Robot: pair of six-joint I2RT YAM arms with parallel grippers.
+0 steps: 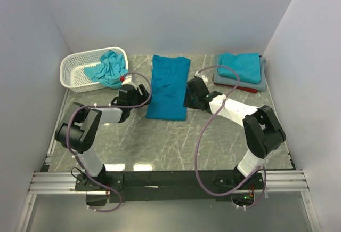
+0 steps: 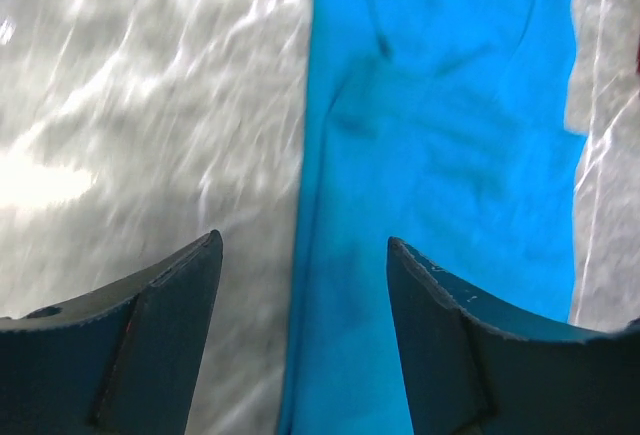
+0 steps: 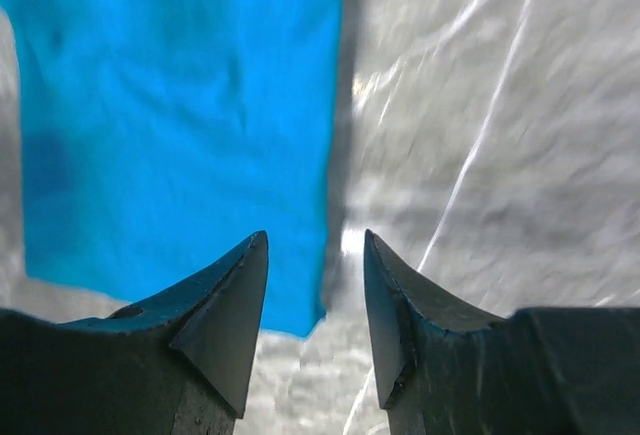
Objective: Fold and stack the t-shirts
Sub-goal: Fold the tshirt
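Note:
A teal-blue t-shirt (image 1: 168, 87) lies flat on the marble table (image 1: 160, 141), folded into a long strip running away from the arms. My left gripper (image 1: 143, 94) hovers at its left edge, open and empty; in the left wrist view that edge of the shirt (image 2: 440, 125) runs between the fingertips of the gripper (image 2: 305, 245). My right gripper (image 1: 189, 94) stands at the shirt's right edge, also open and empty. The right wrist view shows the shirt's (image 3: 180, 105) near right corner just ahead of the gripper (image 3: 315, 240).
A white lattice basket (image 1: 80, 69) at the back left holds a crumpled turquoise shirt (image 1: 108, 68). At the back right is a stack of folded shirts: teal on top (image 1: 240, 65), grey beneath (image 1: 250, 85), red at the bottom (image 1: 216, 81). White walls enclose three sides.

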